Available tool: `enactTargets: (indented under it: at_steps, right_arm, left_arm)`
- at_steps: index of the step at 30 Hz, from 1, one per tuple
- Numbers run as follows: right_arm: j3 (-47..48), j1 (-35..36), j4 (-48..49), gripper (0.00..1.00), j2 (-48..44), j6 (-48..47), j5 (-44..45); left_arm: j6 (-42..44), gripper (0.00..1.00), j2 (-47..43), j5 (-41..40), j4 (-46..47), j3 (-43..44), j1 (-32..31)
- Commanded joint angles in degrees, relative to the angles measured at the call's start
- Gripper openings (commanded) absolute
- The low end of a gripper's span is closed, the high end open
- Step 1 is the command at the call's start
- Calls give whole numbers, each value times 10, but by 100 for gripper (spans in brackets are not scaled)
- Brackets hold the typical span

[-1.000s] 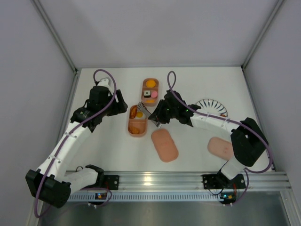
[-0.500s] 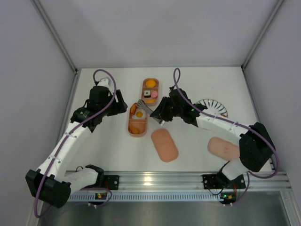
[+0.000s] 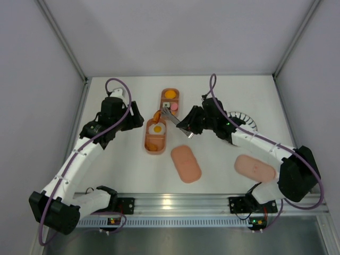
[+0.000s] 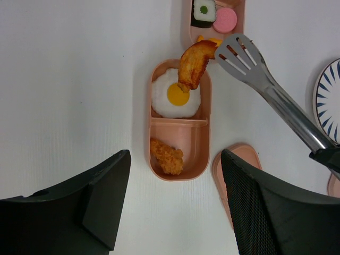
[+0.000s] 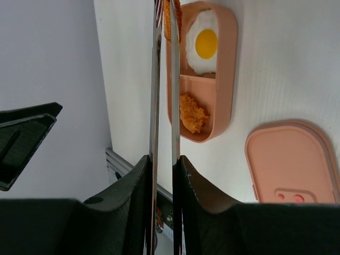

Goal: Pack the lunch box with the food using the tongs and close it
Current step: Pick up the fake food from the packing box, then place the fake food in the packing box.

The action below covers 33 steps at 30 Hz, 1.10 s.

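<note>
Two salmon-pink lunch box trays lie end to end. The near tray holds a fried egg and a crumbed orange piece. In the far tray sit a sushi roll, a pink piece and an orange piece. My right gripper is shut on the silvery tongs. The tongs' tips pinch a brown fried strip above the egg end of the near tray. My left gripper hovers open to the left of the near tray, holding nothing.
Two matching pink lids lie on the table, one just in front of the trays, the other at the right under my right arm. A striped white plate sits behind the right arm. Grey walls close off the table's sides and back.
My right arm has swung right and back, drawing the tongs from over the near tray toward its far end with the brown strip. The fried egg is now uncovered. The left arm is still.
</note>
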Motion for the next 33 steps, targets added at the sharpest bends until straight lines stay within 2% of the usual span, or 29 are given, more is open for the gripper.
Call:
enactTargets:
  at_steps: [1,14,33]
  right_arm:
    - [-2,-27,30,0,-36,12,-14]
    - [12,-93,44,0,-23,6,-33]
    - [87,-115,79,0,101,-20,-49]
  left_arm:
    - [1,74,-7,-7,19,4,3]
    - [4,74,-5,-9,19,5,3]
    - [11,74,8,-21,15,14,4]
